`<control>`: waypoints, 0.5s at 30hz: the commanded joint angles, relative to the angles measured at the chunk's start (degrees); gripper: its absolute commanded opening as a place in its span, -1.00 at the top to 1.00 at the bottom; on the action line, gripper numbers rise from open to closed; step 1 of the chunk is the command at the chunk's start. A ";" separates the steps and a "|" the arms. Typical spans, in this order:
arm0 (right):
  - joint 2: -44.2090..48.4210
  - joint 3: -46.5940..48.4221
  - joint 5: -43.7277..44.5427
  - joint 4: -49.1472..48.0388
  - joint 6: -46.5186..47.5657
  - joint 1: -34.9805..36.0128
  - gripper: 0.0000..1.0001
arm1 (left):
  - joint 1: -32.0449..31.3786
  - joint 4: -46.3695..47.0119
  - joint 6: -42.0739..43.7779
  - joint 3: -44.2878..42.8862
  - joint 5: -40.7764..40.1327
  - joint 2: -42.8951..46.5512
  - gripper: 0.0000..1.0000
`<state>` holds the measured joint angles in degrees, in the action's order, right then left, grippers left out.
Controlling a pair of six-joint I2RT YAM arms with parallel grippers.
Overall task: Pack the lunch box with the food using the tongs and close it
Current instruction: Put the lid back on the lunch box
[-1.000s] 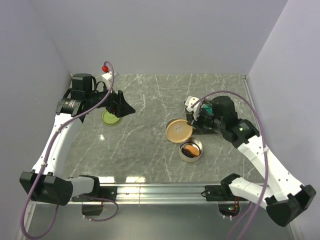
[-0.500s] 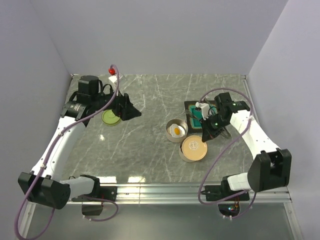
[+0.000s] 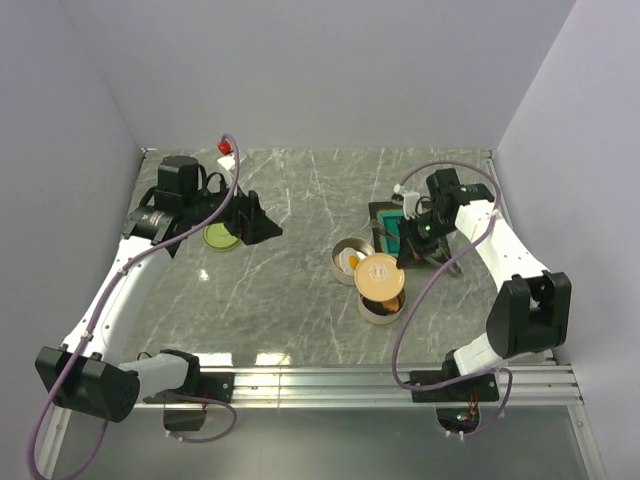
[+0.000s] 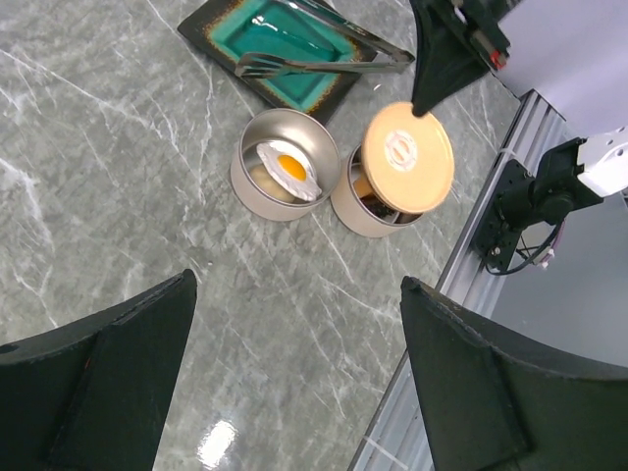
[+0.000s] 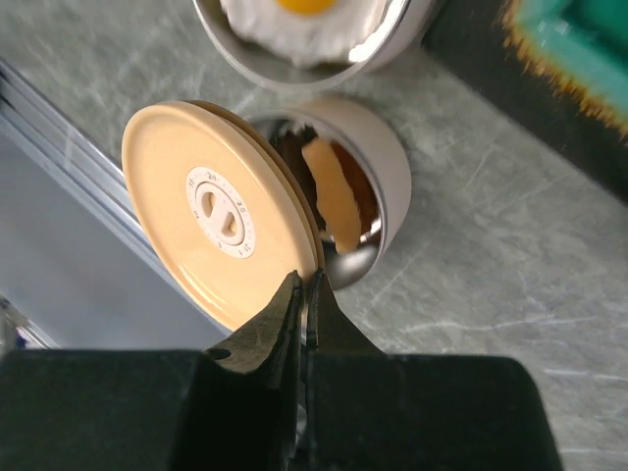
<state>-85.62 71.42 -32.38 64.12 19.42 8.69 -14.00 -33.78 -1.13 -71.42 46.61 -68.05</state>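
Right jaws (image 5: 306, 285): clenched on the rim of the tan lid (image 5: 221, 221), holding it tilted.
Left jaws (image 3: 262, 225): spread wide, empty, above the tabletop (image 3: 300, 290), well apart from the tins.
Change: a moment ago the lid covered the near tin (image 5: 385, 167); now it sits shifted aside, baring orange food (image 5: 334, 201).
Egg (image 4: 287, 167): inside the second tin (image 4: 245, 186), uncovered.
Tongs (image 4: 324, 65): unheld, lying across the teal tray (image 4: 285, 25).
Meaning: packing looks done, but closing is not yet settled.
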 commanded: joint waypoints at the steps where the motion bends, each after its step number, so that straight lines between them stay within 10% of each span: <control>1: -2.43 5.13 -2.07 -5.65 -8.75 -0.34 1.00 | -0.06 2.92 -0.80 1.19 -0.03 1.25 -0.81; 15: -13.16 10.85 0.65 -16.13 -22.40 2.12 1.00 | -2.79 6.62 -1.95 1.63 -5.47 -3.14 -0.81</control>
<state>-98.28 78.91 -32.49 51.33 0.67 9.74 -15.81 -29.41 -2.63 -69.36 43.97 -70.02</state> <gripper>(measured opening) 0.023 0.904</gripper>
